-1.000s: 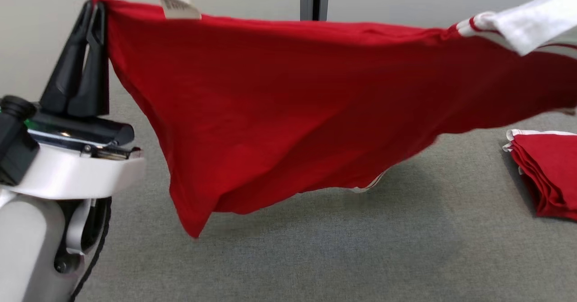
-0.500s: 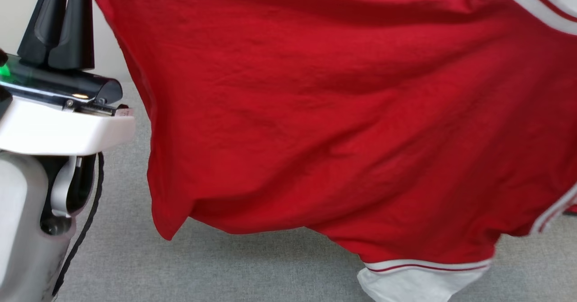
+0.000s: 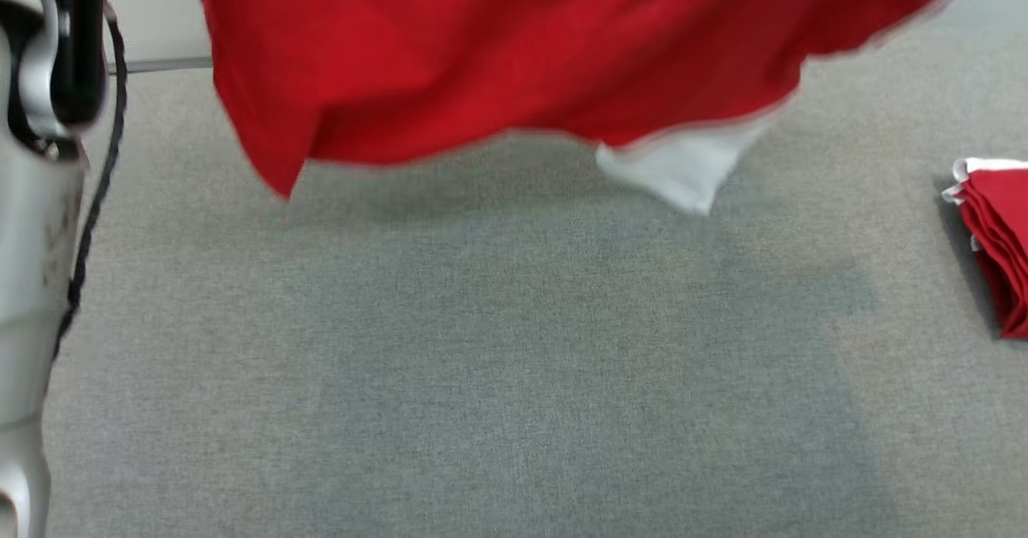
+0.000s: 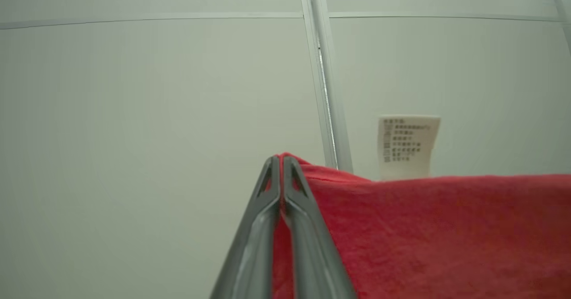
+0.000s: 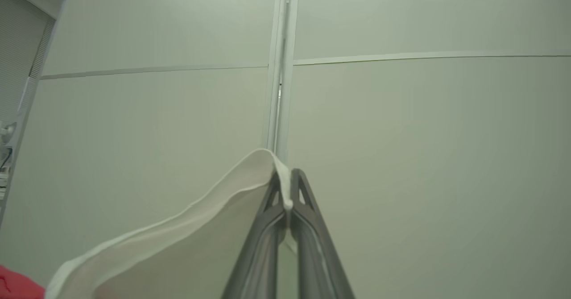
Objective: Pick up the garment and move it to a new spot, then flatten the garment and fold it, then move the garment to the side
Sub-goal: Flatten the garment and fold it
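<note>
The garment (image 3: 514,48) is a red shirt with white trim, hanging high above the grey table, its lower edge and a white sleeve end (image 3: 683,170) dangling. In the left wrist view my left gripper (image 4: 281,161) is shut on a red corner of the garment (image 4: 437,227), with a white care label (image 4: 407,146) standing up from the edge. In the right wrist view my right gripper (image 5: 285,176) is shut on the garment's white trim (image 5: 187,241). My left forearm (image 3: 32,201) shows at the left edge of the head view.
A folded pile of red garments with white trim (image 3: 996,241) lies at the table's right edge. The grey cloth tabletop (image 3: 514,361) spreads below the hanging shirt. A pale wall with a metal post (image 4: 328,102) stands behind.
Both grippers have lifted the garment higher; its lower edge now hangs well above the table. The left gripper has risen out of the top of the head view.
</note>
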Motion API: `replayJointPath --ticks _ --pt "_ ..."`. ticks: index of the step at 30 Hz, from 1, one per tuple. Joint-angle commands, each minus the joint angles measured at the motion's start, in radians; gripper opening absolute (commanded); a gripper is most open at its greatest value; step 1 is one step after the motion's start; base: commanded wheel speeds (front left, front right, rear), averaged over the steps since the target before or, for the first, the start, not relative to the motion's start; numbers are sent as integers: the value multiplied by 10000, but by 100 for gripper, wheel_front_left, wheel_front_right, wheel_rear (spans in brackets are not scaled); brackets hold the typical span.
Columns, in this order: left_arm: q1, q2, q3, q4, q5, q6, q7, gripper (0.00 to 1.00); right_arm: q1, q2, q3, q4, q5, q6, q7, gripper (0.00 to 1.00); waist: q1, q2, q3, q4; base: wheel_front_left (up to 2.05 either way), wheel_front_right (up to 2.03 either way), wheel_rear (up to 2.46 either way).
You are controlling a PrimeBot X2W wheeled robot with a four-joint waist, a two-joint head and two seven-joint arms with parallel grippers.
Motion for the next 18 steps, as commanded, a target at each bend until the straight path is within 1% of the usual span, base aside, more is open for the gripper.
replayJointPath --ticks 1,5,8,12,14,18 --pt "-241 28 -62 339 148 -33 -62 0 -258 65 135 292 106 -15 -129 0 0 -1 216 -32 0 0 0" --pt "-1228 -291 -354 2269 253 -398 -261 0 -1425 431 1064 2209 299 -14 -487 0 0 -1 613 -88 0 0 0" --pt "-1567 -558 -505 3721 163 -690 -406 0 -1892 752 1781 3495 495 -12 -699 0 0 -1 879 -112 0 0 0" --pt "-1586 -1013 -623 5571 -75 -1166 -623 0 -1886 1173 2411 5155 898 -12 -979 0 0 -1 1158 -131 0 0 0" --pt "-1372 -1248 -640 6417 -208 -1319 -708 0 -1704 1397 2707 5870 1117 -12 -1099 0 0 -1 1236 -134 0 0 0" --pt "-996 -1599 -544 7763 -531 -1622 -870 0 -1309 1668 3229 6847 1614 -10 -1477 0 0 -1 1334 -156 0 0 0"
